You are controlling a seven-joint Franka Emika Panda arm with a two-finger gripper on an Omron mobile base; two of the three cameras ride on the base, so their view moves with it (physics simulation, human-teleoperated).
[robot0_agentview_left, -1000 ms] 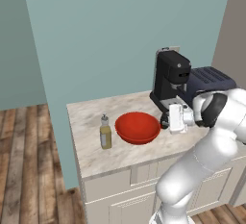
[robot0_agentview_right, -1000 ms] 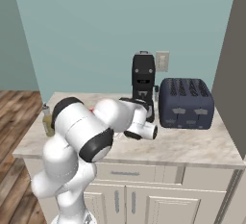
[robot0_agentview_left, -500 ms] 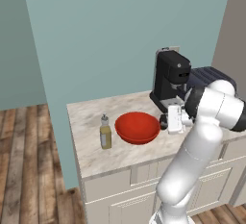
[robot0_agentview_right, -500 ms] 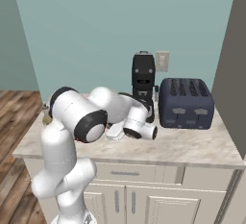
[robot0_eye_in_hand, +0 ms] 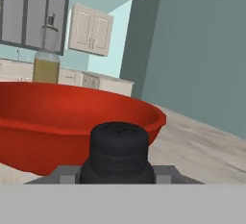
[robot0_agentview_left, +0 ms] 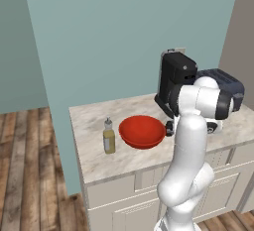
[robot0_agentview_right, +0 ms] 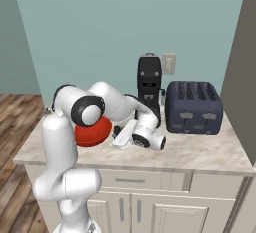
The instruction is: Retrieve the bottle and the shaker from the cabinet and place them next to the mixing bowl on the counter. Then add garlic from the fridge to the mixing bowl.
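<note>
Counter (robot0_agentview_left: 99,160) was marbled stone, smooth; bowl (robot0_agentview_left: 142,131) glossy red; shaker (robot0_eye_in_hand: 118,151) matt black; bottle (robot0_agentview_left: 108,137) clear w/ yellowish liquid.

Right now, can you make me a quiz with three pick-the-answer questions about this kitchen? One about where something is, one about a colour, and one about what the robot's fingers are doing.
1. Where does the bottle stand?
A. inside the mixing bowl
B. on the counter beside the mixing bowl
C. on top of the toaster

2. What colour is the mixing bowl?
A. red
B. blue
C. white

3. What are the fingers doing?
A. spread wide over the toaster
B. holding the bottle
C. shut on the shaker

Answers:
1 B: the left base view shows it upright on the stone top, to one side of the bowl.
2 A: it is bright red in all views.
3 C: the hand view shows the black shaker between them, close to the bowl.
</note>
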